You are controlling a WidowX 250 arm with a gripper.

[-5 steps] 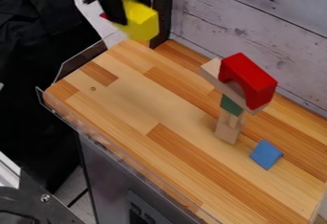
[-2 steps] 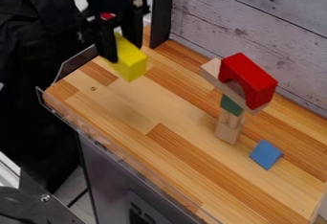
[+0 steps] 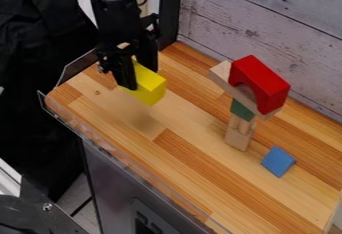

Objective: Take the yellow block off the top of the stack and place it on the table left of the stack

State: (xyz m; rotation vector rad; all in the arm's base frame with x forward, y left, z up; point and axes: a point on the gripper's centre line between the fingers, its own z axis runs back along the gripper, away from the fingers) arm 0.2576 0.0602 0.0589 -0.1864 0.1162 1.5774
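Carried down in the camera view and a little to the right since the last frame, the yellow block (image 3: 152, 89) now hangs over the left part of the wooden tabletop (image 3: 194, 173), nearer the stack than it was. The black arm (image 3: 119, 15) comes in from the upper left, and its gripper (image 3: 141, 78) has the block grasped between the jaws, one on either side. A soft shadow falls below it, so I judge it is lifted and not set down. On the right, the stack stands just as it did: a red arch (image 3: 265, 80) on a slanting pale plank (image 3: 220, 75), a green block (image 3: 242, 111) under that, and a tan block (image 3: 238, 139) at the foot. Nearby lies a blue block (image 3: 278, 161), also unmoved. So the work is mid-carry, with the grasp looking secure and the placing undone.
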